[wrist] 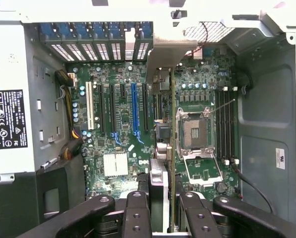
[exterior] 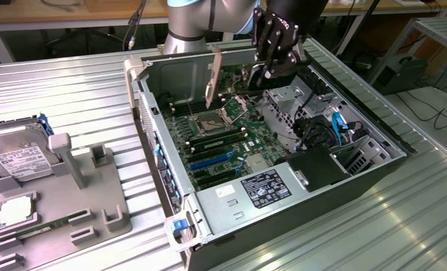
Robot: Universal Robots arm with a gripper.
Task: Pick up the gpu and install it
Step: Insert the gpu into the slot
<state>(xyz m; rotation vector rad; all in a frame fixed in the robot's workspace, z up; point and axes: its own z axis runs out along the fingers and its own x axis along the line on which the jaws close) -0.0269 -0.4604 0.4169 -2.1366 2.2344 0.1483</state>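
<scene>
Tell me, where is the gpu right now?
The gpu is held on edge by the gripper, over the motherboard inside the open computer case, just beside the empty CPU socket, top centre of the exterior view.

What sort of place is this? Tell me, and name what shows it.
Most likely a robotics lab or workshop for computer assembly: an open computer case lies on a ribbed metal table, a grey fixture tray beside it holds a hard drive, and the gripper holds the gpu over the motherboard.
</scene>
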